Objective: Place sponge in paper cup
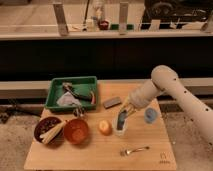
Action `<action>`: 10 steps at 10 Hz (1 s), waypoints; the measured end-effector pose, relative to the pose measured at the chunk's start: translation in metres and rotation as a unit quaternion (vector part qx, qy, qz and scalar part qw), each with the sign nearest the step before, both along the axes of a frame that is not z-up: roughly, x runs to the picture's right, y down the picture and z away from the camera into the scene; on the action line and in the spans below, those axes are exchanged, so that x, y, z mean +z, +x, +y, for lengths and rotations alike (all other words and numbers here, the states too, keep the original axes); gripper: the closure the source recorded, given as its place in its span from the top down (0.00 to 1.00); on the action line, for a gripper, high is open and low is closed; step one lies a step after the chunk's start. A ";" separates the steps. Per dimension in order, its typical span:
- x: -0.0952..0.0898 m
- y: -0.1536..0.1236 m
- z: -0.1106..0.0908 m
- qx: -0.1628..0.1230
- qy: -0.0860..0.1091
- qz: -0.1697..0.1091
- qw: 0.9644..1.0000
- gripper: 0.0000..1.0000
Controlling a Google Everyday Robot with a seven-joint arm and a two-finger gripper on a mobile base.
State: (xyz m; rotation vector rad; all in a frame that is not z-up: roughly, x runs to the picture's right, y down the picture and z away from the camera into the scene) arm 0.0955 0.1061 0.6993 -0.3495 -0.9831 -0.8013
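The white paper cup [120,132] stands on the wooden table [90,155], right of a small orange fruit [104,127]. The blue-teal sponge [121,119] stands upright with its lower end inside the cup's mouth. My gripper [125,109] is right above the cup, opening around the top of the sponge. The arm comes in from the upper right.
A blue cup [151,115] stands right of the paper cup, under my arm. A grey block [112,102] lies behind it. A fork [134,150] lies in front. An orange bowl [76,131], a dark bowl [48,131] and a green tray [55,95] with clutter are at the left.
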 end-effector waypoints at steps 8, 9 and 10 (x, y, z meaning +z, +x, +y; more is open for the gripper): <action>0.003 -0.001 -0.002 0.008 0.002 0.006 1.000 0.80; 0.003 -0.001 -0.002 0.010 0.002 0.008 1.000 0.80; 0.004 -0.001 -0.002 0.013 0.002 0.010 1.000 0.80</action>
